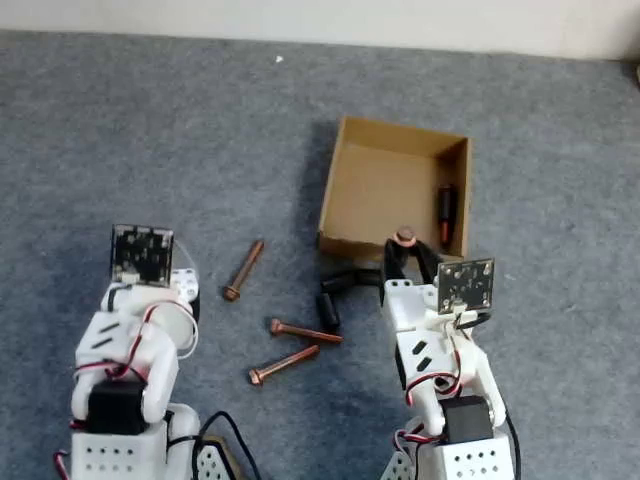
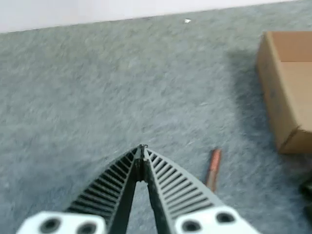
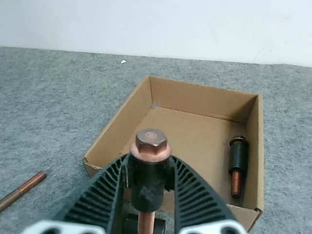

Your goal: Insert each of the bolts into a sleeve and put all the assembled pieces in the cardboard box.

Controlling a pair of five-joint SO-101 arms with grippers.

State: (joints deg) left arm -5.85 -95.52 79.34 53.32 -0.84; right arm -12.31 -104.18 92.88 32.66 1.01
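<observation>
1. Cardboard box (image 1: 385, 185): open top, on grey carpet (image 1: 200, 130), ahead of R arm.
2. Assembled piece (image 1: 446, 213), qty 1: bolt seated in black sleeve, lying inside box along the side wall farthest from L arm, threaded end toward box's near wall.
3. R gripper (image 1: 407, 250): fingers pinching held sleeve (image 3: 147, 185) w/ held bolt (image 3: 151, 145) through it. Upright, hex head on top, right at box's near wall.
4. L gripper (image 2: 141, 151): fingers pressed together, nothing btwn them. Low over bare carpet, well apart from box.
5. Loose bolts, qty 3, copper-coloured, flat on carpet off box's near corner on L arm's side:
 - bolt A (image 1: 244, 270): farthest toward L arm, slanted, head end away from box.
 - bolt B (image 1: 305, 331): farther from the box than bolt A.
 - bolt C (image 1: 284, 364): just beyond bolt B, farther from box.
6. Loose sleeves, black, at least 2 told apart:
 - sleeve A (image 1: 345, 281): lying just outside box's near wall.
 - sleeve B (image 1: 328, 312): a little farther out, just beside bolt B; contact cannot be told.
</observation>
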